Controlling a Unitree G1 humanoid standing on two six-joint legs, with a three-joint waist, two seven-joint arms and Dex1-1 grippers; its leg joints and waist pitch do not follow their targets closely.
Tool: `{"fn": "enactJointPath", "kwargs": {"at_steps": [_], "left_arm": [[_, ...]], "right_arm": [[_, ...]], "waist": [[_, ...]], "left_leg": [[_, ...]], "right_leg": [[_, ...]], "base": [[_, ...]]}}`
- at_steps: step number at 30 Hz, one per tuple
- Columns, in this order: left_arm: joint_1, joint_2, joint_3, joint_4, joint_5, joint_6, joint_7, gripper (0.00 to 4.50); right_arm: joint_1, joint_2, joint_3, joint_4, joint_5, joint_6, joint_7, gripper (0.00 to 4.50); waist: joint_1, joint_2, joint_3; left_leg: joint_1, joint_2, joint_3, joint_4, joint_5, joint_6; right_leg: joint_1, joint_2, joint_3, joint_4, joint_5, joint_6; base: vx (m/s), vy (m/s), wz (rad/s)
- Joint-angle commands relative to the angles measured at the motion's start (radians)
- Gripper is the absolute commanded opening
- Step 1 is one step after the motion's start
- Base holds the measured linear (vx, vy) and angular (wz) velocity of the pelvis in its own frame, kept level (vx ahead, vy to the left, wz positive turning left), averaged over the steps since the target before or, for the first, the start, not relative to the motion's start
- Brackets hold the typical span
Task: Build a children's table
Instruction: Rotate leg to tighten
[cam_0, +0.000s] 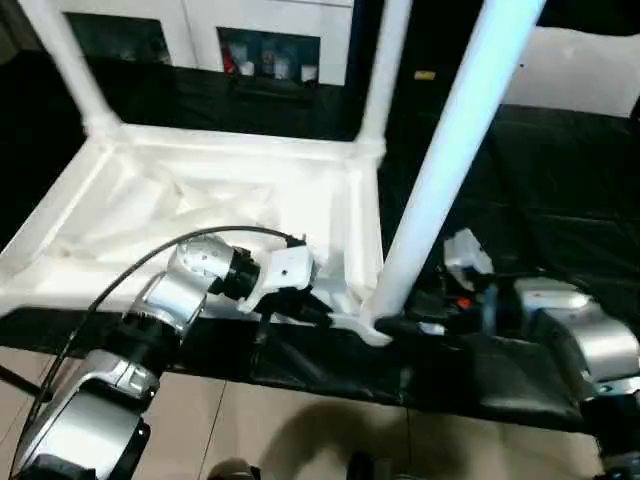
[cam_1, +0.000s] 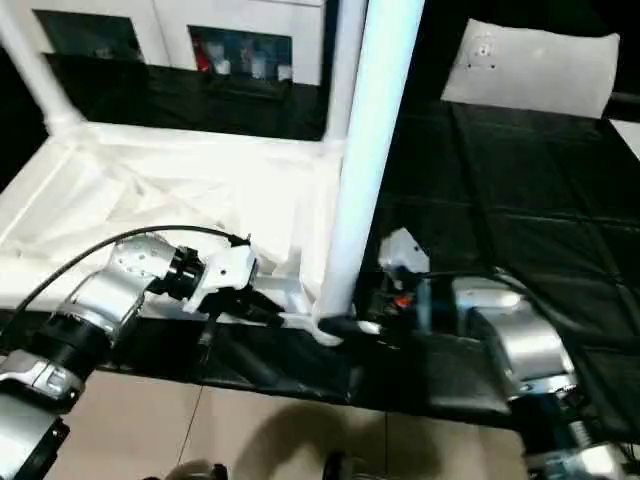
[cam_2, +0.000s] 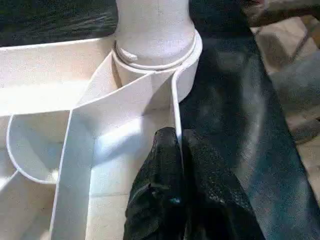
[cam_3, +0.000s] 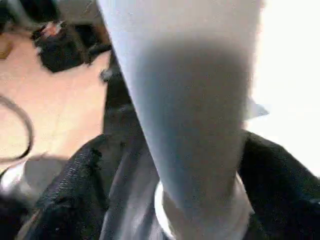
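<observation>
The white table top (cam_0: 200, 215) lies upside down on a black mat, ribs facing up. Two white legs (cam_0: 65, 60) (cam_0: 385, 70) stand in its far corner sockets. A third long leg (cam_0: 450, 140) stands a little tilted in the near right corner socket (cam_2: 190, 65). My right gripper (cam_0: 400, 325) is open around that leg's base, with a black finger (cam_3: 75, 190) on either side of it. My left gripper (cam_0: 320, 312) is shut on the top's thin side rim (cam_2: 176, 110), just beside the same socket.
A white cabinet with glass doors (cam_0: 270, 45) stands behind the work. The black mat (cam_0: 560, 200) extends to the right, with a white sheet (cam_1: 530, 60) at its far end. The mat's near edge drops to a tan tiled floor (cam_0: 300, 430). A black cable (cam_0: 120, 285) loops over my left forearm.
</observation>
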Motion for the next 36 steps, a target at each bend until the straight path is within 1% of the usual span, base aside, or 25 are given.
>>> {"fn": "enactJointPath", "kwargs": {"at_steps": [1,2,3,5,6,7,9,10,11,12,13,16,19,20,22,25,28,29,30,31,32,33,34,35,36], "left_arm": [[0.008,0.005,-0.084,0.020,0.044,-0.032,-0.074,0.00],[0.005,0.005,-0.087,0.025,0.043,-0.040,-0.084,0.00],[0.005,0.005,-0.087,0.025,0.043,-0.040,-0.084,0.00],[0.001,0.006,-0.091,0.033,0.042,-0.053,-0.095,0.00],[0.000,0.006,-0.092,0.033,0.043,-0.054,-0.096,0.00],[-0.003,0.007,-0.096,0.039,0.042,-0.064,-0.101,0.00],[-0.004,0.007,-0.095,0.044,0.042,-0.070,-0.105,0.00],[-0.004,0.007,-0.094,0.046,0.043,-0.074,-0.108,0.00],[-0.003,0.007,-0.093,0.049,0.044,-0.080,-0.113,0.00],[-0.003,0.007,-0.093,0.049,0.044,-0.080,-0.113,0.00],[-0.001,0.007,-0.093,0.047,0.044,-0.081,-0.114,0.00],[0.001,0.009,-0.096,0.049,0.041,-0.086,-0.116,0.00],[0.001,0.010,-0.096,0.054,0.042,-0.092,-0.117,0.00],[0.001,0.011,-0.096,0.055,0.043,-0.093,-0.117,0.00],[0.001,0.011,-0.096,0.056,0.044,-0.094,-0.117,0.00],[0.001,0.009,-0.096,0.060,0.046,-0.096,-0.113,0.00],[0.006,-0.004,-0.085,0.060,0.047,-0.077,-0.078,0.00],[0.007,-0.007,-0.082,0.059,0.046,-0.069,-0.071,0.00],[0.010,-0.024,-0.068,0.054,0.042,-0.037,-0.033,0.00],[0.010,-0.024,-0.068,0.054,0.042,-0.037,-0.033,0.00],[0.011,-0.037,-0.059,0.052,0.045,-0.011,0.006,0.00],[0.011,-0.041,-0.057,0.051,0.047,-0.001,0.020,0.00],[0.012,-0.051,-0.053,0.053,0.053,0.016,0.050,0.00],[0.013,-0.058,-0.050,0.053,0.057,0.027,0.070,0.00],[0.013,-0.071,-0.042,0.054,0.058,0.046,0.103,0.00]], "right_arm": [[-0.019,-0.013,0.014,0.014,0.005,-0.025,0.048,3.47],[-0.025,-0.019,0.021,0.022,0.004,-0.032,0.060,3.32],[-0.025,-0.019,0.021,0.022,0.004,-0.032,0.060,3.32],[-0.035,-0.026,0.033,0.033,-0.001,-0.045,0.081,3.06],[-0.036,-0.026,0.035,0.034,-0.002,-0.047,0.083,2.99],[-0.044,-0.027,0.046,0.051,-0.012,-0.068,0.092,2.93],[-0.048,-0.026,0.048,0.059,-0.013,-0.075,0.096,2.76],[-0.050,-0.024,0.049,0.064,-0.012,-0.079,0.099,2.66],[-0.054,-0.021,0.050,0.070,-0.010,-0.082,0.104,2.57],[-0.054,-0.020,0.050,0.071,-0.010,-0.082,0.105,2.57],[-0.055,-0.019,0.050,0.071,-0.009,-0.082,0.106,2.40],[-0.055,-0.016,0.052,0.074,-0.004,-0.086,0.114,2.16],[-0.050,-0.016,0.057,0.073,0.002,-0.089,0.118,2.04],[-0.042,-0.017,0.058,0.065,0.006,-0.086,0.118,2.01],[-0.036,-0.016,0.058,0.061,0.008,-0.085,0.119,1.97],[-0.022,-0.015,0.057,0.050,0.015,-0.080,0.116,1.96],[0.026,-0.001,0.050,-0.009,0.036,-0.050,0.079,1.95],[0.033,0.003,0.048,-0.019,0.041,-0.044,0.070,1.95],[0.067,0.025,0.035,-0.058,0.058,-0.022,0.025,1.95],[0.067,0.025,0.035,-0.058,0.058,-0.022,0.025,1.95],[0.094,0.045,0.028,-0.084,0.064,-0.012,-0.017,1.95],[0.102,0.051,0.026,-0.091,0.063,-0.009,-0.032,1.95],[0.117,0.069,0.023,-0.095,0.052,-0.014,-0.071,1.95],[0.128,0.082,0.020,-0.098,0.044,-0.018,-0.100,1.95],[0.141,0.102,0.018,-0.100,0.027,-0.019,-0.148,1.95]], "waist": [[0.000,-0.012,-0.070],[0.001,-0.013,-0.071],[0.003,-0.013,-0.072],[0.008,-0.012,-0.074],[0.008,-0.018,-0.073],[0.009,-0.016,-0.073],[0.008,-0.017,-0.073],[0.010,-0.020,-0.073],[0.010,-0.019,-0.073],[0.010,-0.019,-0.073],[0.010,-0.019,-0.072],[0.011,-0.020,-0.074],[0.011,-0.020,-0.074],[0.012,-0.014,-0.073],[0.012,-0.017,-0.073],[0.013,-0.017,-0.074],[0.019,-0.014,-0.077],[0.019,-0.015,-0.076],[0.023,-0.015,-0.077],[0.028,-0.014,-0.076],[0.028,-0.014,-0.075],[0.029,-0.015,-0.075],[0.029,-0.012,-0.071],[0.027,-0.013,-0.070],[0.025,-0.014,-0.066]], "left_leg": [[-0.012,0.042,-0.002,-0.061,-0.086,0.120],[-0.011,0.043,0.000,-0.061,-0.084,0.118],[-0.011,0.043,0.000,-0.060,-0.082,0.118],[-0.009,0.046,0.001,-0.060,-0.064,0.120],[-0.011,0.046,0.002,-0.060,-0.058,0.123],[-0.010,0.046,0.002,-0.060,-0.056,0.124],[-0.011,0.046,0.002,-0.060,-0.061,0.121],[-0.011,0.044,0.003,-0.059,-0.064,0.120],[-0.012,0.044,0.003,-0.059,-0.063,0.119],[-0.012,0.044,0.003,-0.059,-0.065,0.119],[-0.012,0.045,0.003,-0.060,-0.066,0.118],[-0.012,0.045,0.002,-0.059,-0.059,0.120],[-0.011,0.045,0.003,-0.059,-0.059,0.122],[-0.011,0.045,0.003,-0.059,-0.065,0.121],[-0.011,0.045,0.003,-0.060,-0.069,0.116],[-0.012,0.045,0.002,-0.059,-0.065,0.116],[-0.010,0.047,0.003,-0.059,-0.054,0.120],[-0.010,0.047,0.003,-0.060,-0.050,0.120],[-0.009,0.048,0.003,-0.060,-0.050,0.120],[-0.008,0.048,0.003,-0.060,-0.058,0.116],[-0.008,0.047,0.004,-0.061,-0.066,0.112],[-0.008,0.047,0.004,-0.062,-0.071,0.108],[-0.007,0.044,0.002,-0.065,-0.107,0.092],[-0.006,0.044,0.003,-0.066,-0.119,0.084],[-0.002,0.041,0.002,-0.068,-0.149,0.071]], "right_leg": [[0.062,-0.071,0.068,-0.064,-0.302,-0.187],[0.062,-0.071,0.068,-0.063,-0.300,-0.186],[0.061,-0.071,0.068,-0.061,-0.296,-0.188],[0.060,-0.070,0.068,-0.056,-0.263,-0.199],[0.060,-0.070,0.068,-0.052,-0.250,-0.204],[0.060,-0.071,0.068,-0.053,-0.248,-0.206],[0.061,-0.071,0.068,-0.054,-0.253,-0.205],[0.061,-0.072,0.068,-0.055,-0.263,-0.200],[0.062,-0.072,0.068,-0.054,-0.265,-0.199],[0.062,-0.072,0.068,-0.055,-0.271,-0.198],[0.061,-0.072,0.068,-0.056,-0.274,-0.197],[0.062,-0.071,0.068,-0.054,-0.265,-0.196],[0.061,-0.070,0.068,-0.053,-0.259,-0.199],[0.061,-0.071,0.068,-0.055,-0.263,-0.200],[0.062,-0.071,0.067,-0.055,-0.269,-0.198],[0.063,-0.071,0.067,-0.054,-0.263,-0.198],[0.063,-0.071,0.069,-0.052,-0.235,-0.202],[0.064,-0.070,0.069,-0.052,-0.232,-0.202],[0.063,-0.070,0.069,-0.052,-0.231,-0.202],[0.062,-0.072,0.069,-0.055,-0.244,-0.200],[0.061,-0.072,0.068,-0.056,-0.257,-0.197],[0.061,-0.072,0.068,-0.059,-0.270,-0.191],[0.060,-0.073,0.066,-0.069,-0.345,-0.168],[0.059,-0.073,0.067,-0.073,-0.370,-0.156],[0.054,-0.072,0.066,-0.082,-0.426,-0.135]], "base": [[0.000,0.000,0.00],[0.000,0.000,0.00],[0.000,0.000,0.00],[0.000,0.000,0.00],[0.000,0.000,0.00],[0.000,0.000,0.00],[0.000,0.000,0.00],[0.000,0.000,0.00],[0.000,0.000,0.00],[0.000,0.000,0.00],[0.000,0.000,0.00],[0.000,0.000,0.00],[0.000,0.000,0.00],[0.000,0.000,0.00],[0.000,0.000,0.00],[0.000,0.000,0.00],[0.000,0.000,0.00],[0.000,0.000,0.00],[0.000,0.000,0.00],[0.000,0.000,0.00],[0.000,0.000,0.00],[0.000,0.000,0.00],[0.000,0.000,0.00],[0.000,0.000,0.00],[0.000,0.000,0.00]]}}
